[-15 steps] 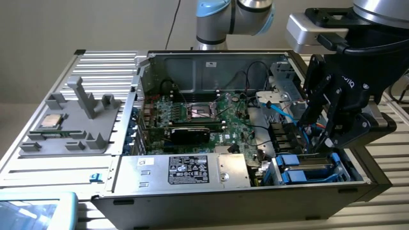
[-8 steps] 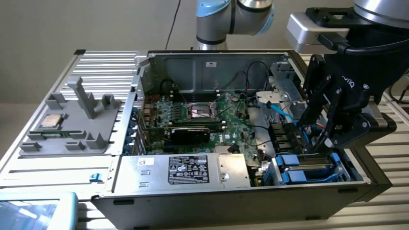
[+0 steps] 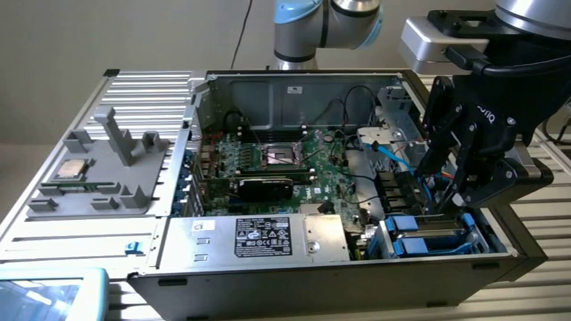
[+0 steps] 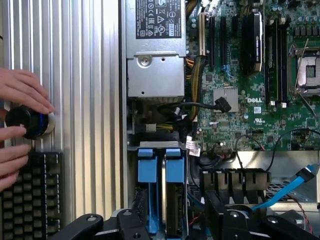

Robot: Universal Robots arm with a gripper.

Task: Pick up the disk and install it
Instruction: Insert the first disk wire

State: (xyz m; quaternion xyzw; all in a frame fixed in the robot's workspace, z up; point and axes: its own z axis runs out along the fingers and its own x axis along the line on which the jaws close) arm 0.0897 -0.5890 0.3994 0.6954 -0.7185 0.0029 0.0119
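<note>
Atop ribbed bench (image 3: 535,294), inside open computer case (image 3: 267,100), shows disk (image 3: 418,246) standing edge-on in drive bay (image 3: 489,235) at 5 o'clock, seemingly already seated, with fingers (image 3: 467,175) spread wide just above, grasping nothing, so looks nearly finished.

The exterior view looks down at an angle on the open case (image 3: 312,284) from fairly near, with the claw (image 3: 444,187) at the exterior view's right. The wrist view faces straight down into the case, closer. Both views share the power supply (image 3: 267,237) (image 4: 155,20), the motherboard (image 3: 303,167) (image 4: 240,100) and the drive bay (image 3: 419,235) (image 4: 161,165).
</note>
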